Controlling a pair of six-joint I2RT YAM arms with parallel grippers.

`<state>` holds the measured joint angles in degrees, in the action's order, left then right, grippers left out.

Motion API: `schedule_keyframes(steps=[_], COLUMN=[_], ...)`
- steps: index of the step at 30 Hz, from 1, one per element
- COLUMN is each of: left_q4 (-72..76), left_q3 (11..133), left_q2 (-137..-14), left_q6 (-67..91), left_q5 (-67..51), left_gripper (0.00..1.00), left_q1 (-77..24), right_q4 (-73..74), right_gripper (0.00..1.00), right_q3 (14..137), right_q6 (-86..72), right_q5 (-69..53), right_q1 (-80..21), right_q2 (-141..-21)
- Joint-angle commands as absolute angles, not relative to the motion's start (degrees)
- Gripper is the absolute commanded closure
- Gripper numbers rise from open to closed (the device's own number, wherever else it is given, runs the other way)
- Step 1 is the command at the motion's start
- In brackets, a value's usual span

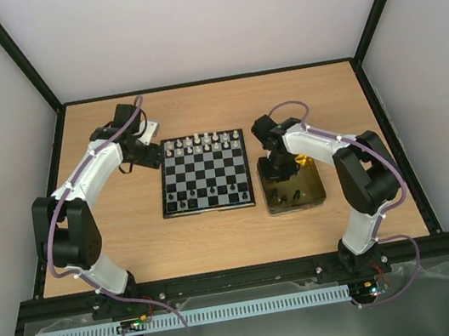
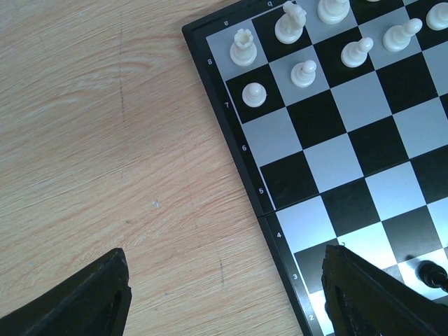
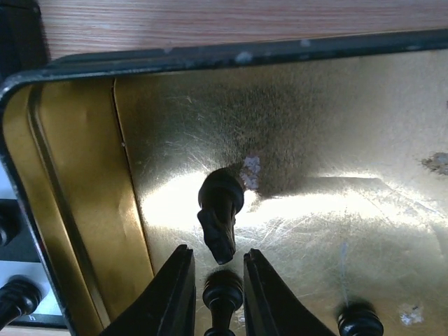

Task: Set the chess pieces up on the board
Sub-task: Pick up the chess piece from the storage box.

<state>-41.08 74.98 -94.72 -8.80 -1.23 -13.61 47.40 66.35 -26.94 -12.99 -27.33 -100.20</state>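
I have the right gripper [image 3: 217, 294] inside the tin [image 3: 77, 231] beside the board [image 1: 206, 182], its fingers straddling a black chessman [image 3: 222, 292]; I can't tell if they pinch it. The left gripper [image 2: 224, 297] is spread wide over the board's edge.

Wooden table [image 1: 218, 229] with black edging — white walls around it. Yellow-lined metal tin [image 1: 315, 192] on the table's right half, scuffed inside. White slotted strip [image 1: 231, 312] along near edge.

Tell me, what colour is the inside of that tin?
Shiny golden yellow inside the tin, with a dark rim; the right wrist view shows it best.
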Motion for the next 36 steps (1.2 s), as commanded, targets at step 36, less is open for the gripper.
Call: schedule_keyframes(steps=[36], left_q4=[-41.8], left_q3=[76.4], left_q2=[-95.1], left_q6=[-9.0], left_q5=[-1.5], left_gripper=[0.25], left_q1=[-14.1], right_q4=[56.3], right_gripper=[0.93], right_q3=[75.7], right_q6=[-28.6], right_q5=[-2.8], right_q1=[-31.4], right_q2=[-97.5])
